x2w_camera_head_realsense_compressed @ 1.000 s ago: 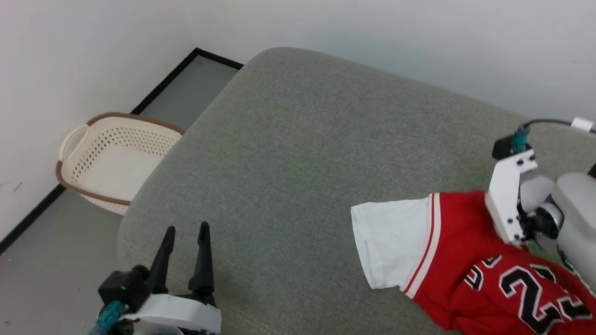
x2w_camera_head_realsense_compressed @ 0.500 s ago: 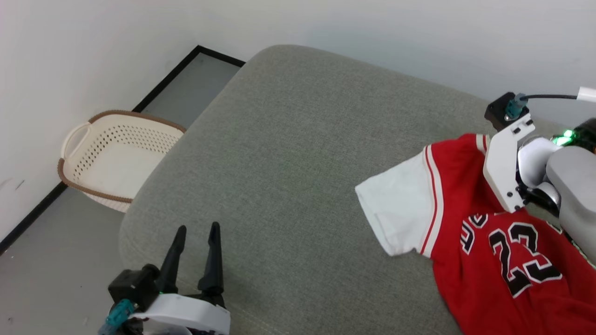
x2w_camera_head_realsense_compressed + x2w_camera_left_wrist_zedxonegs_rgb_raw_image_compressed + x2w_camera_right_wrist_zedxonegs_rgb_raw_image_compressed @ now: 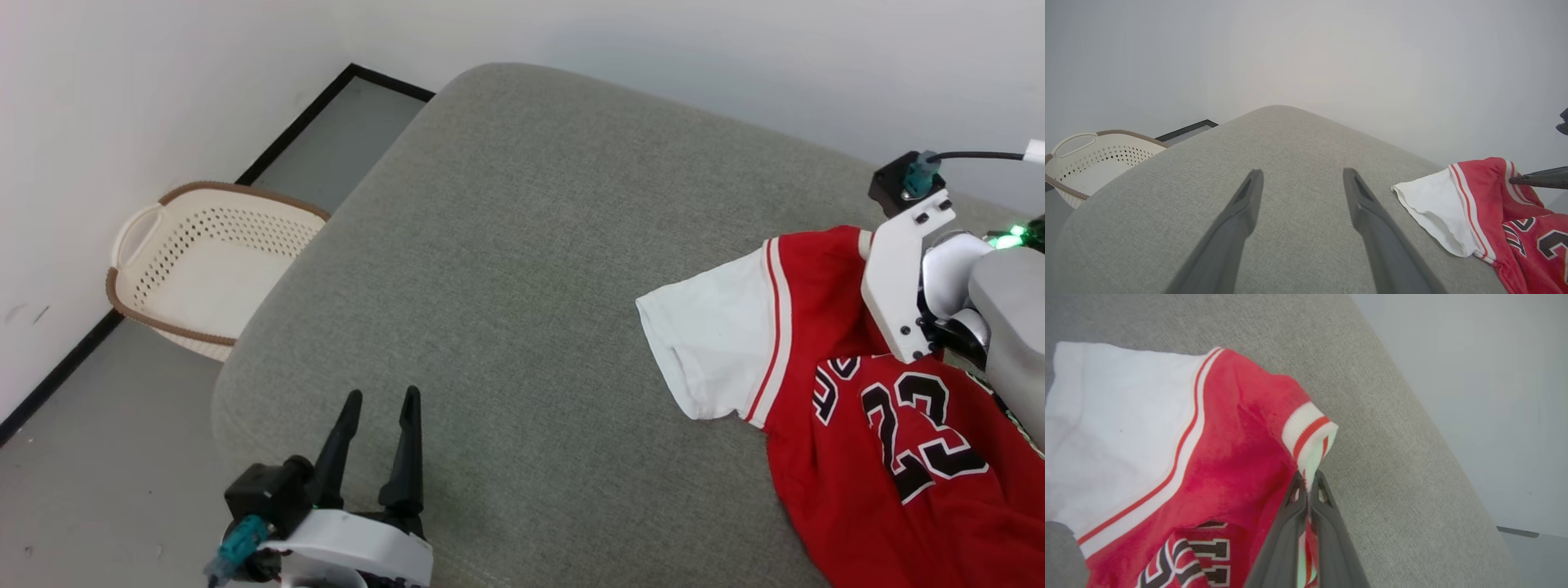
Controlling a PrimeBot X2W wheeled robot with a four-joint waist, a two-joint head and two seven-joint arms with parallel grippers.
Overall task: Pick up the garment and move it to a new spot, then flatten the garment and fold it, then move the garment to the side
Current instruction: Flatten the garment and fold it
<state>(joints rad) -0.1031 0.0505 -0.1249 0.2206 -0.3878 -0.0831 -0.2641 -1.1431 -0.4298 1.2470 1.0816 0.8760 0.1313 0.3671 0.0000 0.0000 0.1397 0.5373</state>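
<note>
The right gripper [image 3: 1308, 479] pinches the shirt's [image 3: 816, 286] striped trim. The shirt lies at 4 o'clock on the cushion [image 3: 531, 245]. To move it well, lift high before carrying so the hem does not drag. The left gripper [image 3: 381, 395] stands spread, its 2 fingers empty. The basket [image 3: 245, 188] at 9 o'clock seems empty.

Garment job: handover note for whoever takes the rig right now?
Left gripper: open, empty, over the near-left part of the grey cushion.
Right gripper: fingers shut on the striped trim of the garment.
Garment: rumpled on the cushion's right side, one white sleeve spread out, chest numbers facing up.
Done: grasp made.
Left: set it at the new spot, flatten, fold, move aside.
</note>
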